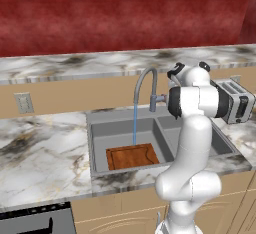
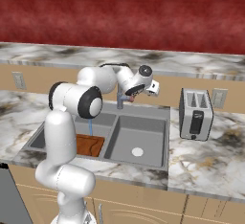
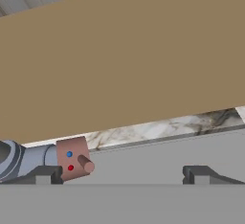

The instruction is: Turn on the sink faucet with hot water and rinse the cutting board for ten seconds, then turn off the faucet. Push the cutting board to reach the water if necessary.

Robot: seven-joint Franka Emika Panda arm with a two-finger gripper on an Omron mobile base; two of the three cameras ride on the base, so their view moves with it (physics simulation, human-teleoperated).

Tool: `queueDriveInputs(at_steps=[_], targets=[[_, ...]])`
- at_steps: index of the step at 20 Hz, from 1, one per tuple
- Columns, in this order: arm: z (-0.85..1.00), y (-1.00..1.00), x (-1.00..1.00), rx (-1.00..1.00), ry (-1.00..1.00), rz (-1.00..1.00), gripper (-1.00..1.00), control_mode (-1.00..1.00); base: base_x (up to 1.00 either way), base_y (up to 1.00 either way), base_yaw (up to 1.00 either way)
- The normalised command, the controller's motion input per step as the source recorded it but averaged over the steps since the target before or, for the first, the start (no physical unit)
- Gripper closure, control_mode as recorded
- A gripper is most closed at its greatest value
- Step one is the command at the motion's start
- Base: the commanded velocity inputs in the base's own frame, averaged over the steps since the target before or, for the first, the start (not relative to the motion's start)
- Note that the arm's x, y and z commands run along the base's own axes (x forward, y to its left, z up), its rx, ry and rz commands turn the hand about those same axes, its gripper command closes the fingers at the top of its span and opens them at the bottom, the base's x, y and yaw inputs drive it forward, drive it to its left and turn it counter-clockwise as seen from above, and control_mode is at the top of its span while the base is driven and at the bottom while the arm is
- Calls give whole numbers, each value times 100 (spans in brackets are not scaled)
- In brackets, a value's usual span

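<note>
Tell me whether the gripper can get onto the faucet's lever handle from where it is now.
Probably yes. The gripper sits open right beside the lever handle of the sink faucet; the handle lies near one fingertip, and nothing stands between them. A small sideways shift looks enough.

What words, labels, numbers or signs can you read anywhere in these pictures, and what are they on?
No words, brand names or numbers can be read on anything.
The only sign: a blue dot above a red dot on the reddish handle cap of the sink faucet, seen in the hand view; no lettering beside them.
The toaster, the wall outlet and the cutting board carry no readable markings.
</note>
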Motion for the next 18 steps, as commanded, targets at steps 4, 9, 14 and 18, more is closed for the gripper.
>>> queueDriveInputs(at_steps=[4, 9, 14, 18], targets=[[0, 0, 0, 0, 0, 0, -100, -100, 0, 0, 0], [0, 0, 0, 0, 0, 0, -100, -100, 0, 0, 0], [0, 0, 0, 0, 0, 0, -100, -100, 0, 0, 0], [0, 0, 0, 0, 0, 0, -100, -100, 0, 0, 0]])
